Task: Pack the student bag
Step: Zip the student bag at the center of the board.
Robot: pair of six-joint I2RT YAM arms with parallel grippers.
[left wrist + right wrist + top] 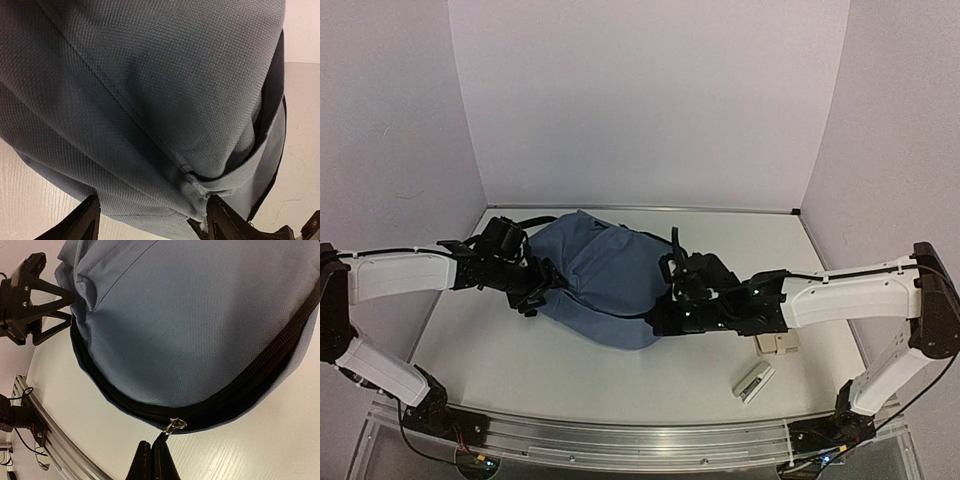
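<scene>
The student bag (605, 275), a dusty-blue backpack, lies on its side in the middle of the table. A black zipper (250, 385) curves along its lower edge. My right gripper (152, 447) is shut on the zipper pull, just below the metal slider (176, 425). It sits at the bag's near right edge (660, 318). My left gripper (156, 220) is open at the bag's left end. Its two fingers (90, 217) stand wide apart with blue fabric and a seam between them. The right wrist view shows the same gripper (67, 310) open beside the bag's corner.
Two small beige blocks (777, 343) and a white and grey oblong item (754, 381) lie on the table to the right of the bag, under the right arm. An aluminium rail (620, 445) runs along the near edge. White walls close off the back and sides.
</scene>
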